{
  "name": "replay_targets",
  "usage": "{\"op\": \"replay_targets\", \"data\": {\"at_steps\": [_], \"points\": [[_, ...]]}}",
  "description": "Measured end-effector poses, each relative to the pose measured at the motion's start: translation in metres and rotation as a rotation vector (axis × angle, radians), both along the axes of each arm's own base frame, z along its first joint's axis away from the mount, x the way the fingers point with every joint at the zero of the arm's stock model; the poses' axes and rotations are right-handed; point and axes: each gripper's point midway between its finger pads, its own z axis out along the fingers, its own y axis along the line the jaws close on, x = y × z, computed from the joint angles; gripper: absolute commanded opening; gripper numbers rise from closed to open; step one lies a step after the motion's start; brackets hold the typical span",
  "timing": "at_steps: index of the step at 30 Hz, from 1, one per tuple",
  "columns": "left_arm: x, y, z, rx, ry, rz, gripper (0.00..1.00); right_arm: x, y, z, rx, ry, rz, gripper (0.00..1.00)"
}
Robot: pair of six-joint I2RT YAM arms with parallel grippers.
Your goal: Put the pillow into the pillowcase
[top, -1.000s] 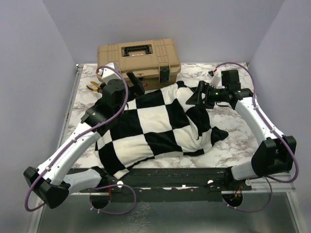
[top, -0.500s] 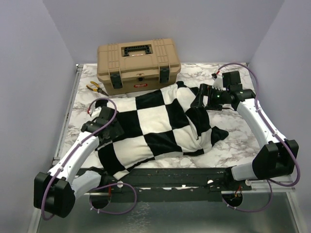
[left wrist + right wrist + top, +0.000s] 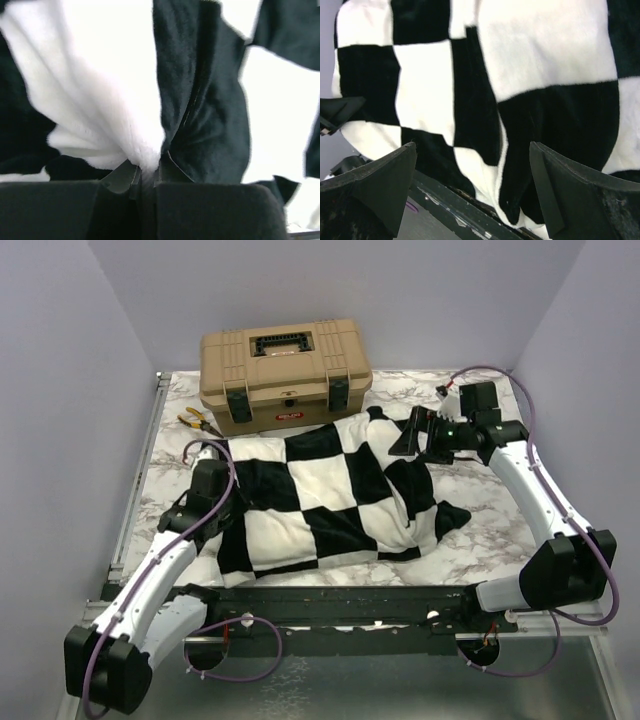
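Left wrist: left gripper (image 3: 145, 176) pinches pillowcase (image 3: 205, 115) fold, 6 o'clock. Right gripper (image 3: 472, 146) spread, empty. Risk: fleece slipping out under pull.

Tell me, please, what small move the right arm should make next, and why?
I would probably close the right gripper on the pillowcase. Its fingers stand wide apart with the checked cloth right in front of them, while the left gripper is shut on a bunched fold at the other side. A second hold would likely let both arms pull the cover straight.
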Motion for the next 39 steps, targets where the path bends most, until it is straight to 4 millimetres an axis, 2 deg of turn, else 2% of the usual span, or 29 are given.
{"op": "replay_targets", "data": {"at_steps": [2,4,5,7,8,9,10,13,16,19,22,24,26,27,30,34,36,37,39], "points": [[0.007,-0.001,0.031,-0.010,-0.082,-0.009,0.00,0.004,0.003,0.013,0.019,-0.023,-0.001,1.00],[0.014,0.002,0.078,-0.007,-0.199,-0.007,0.00,0.009,0.005,0.029,0.040,-0.054,-0.004,1.00],[0.017,0.005,0.109,-0.003,-0.273,-0.003,0.00,0.011,0.007,0.037,0.051,-0.070,-0.003,1.00],[0.018,0.010,0.160,0.008,-0.390,0.006,0.00,0.014,0.010,0.053,0.074,-0.100,-0.002,1.00],[0.016,0.016,0.196,0.024,-0.465,0.018,0.00,0.015,0.011,0.060,0.085,-0.113,-0.001,1.00],[0.015,0.020,0.220,0.034,-0.518,0.027,0.00,0.016,0.013,0.067,0.098,-0.124,0.000,1.00],[0.012,0.029,0.258,0.058,-0.594,0.047,0.00,0.016,0.014,0.072,0.109,-0.131,0.002,1.00],[0.000,0.050,0.338,0.123,-0.746,0.100,0.00,0.017,0.017,0.082,0.134,-0.140,0.006,1.00],[-0.008,0.068,0.399,0.188,-0.859,0.156,0.00,0.016,0.020,0.089,0.153,-0.146,0.011,1.00],[-0.014,0.080,0.448,0.247,-0.935,0.187,0.00,0.016,0.020,0.090,0.159,-0.146,0.011,1.00],[-0.013,0.082,0.474,0.256,-0.988,0.196,0.00,0.016,0.021,0.090,0.161,-0.146,0.013,1.00],[-0.007,0.074,0.472,0.238,-0.993,0.171,0.00,0.016,0.021,0.088,0.161,-0.145,0.012,1.00],[0.006,0.062,0.458,0.204,-0.972,0.132,0.00,0.015,0.020,0.083,0.158,-0.133,0.011,1.00],[0.017,0.050,0.444,0.162,-0.953,0.102,0.00,0.014,0.020,0.082,0.156,-0.128,0.010,1.00],[0.047,0.022,0.390,0.067,-0.855,0.034,0.00,0.014,0.017,0.079,0.141,-0.123,-0.004,1.00],[0.077,-0.021,0.295,-0.099,-0.683,-0.022,0.00,0.017,0.011,0.083,0.113,-0.131,-0.038,1.00],[0.074,-0.047,0.255,-0.144,-0.596,-0.069,0.00,0.018,0.009,0.094,0.107,-0.148,-0.052,1.00],[0.069,-0.061,0.242,-0.157,-0.568,-0.099,0.00,0.019,0.009,0.103,0.109,-0.165,-0.057,1.00],[0.056,-0.101,0.221,-0.168,-0.531,-0.189,0.00,0.022,0.009,0.124,0.117,-0.212,-0.062,1.00]]}}
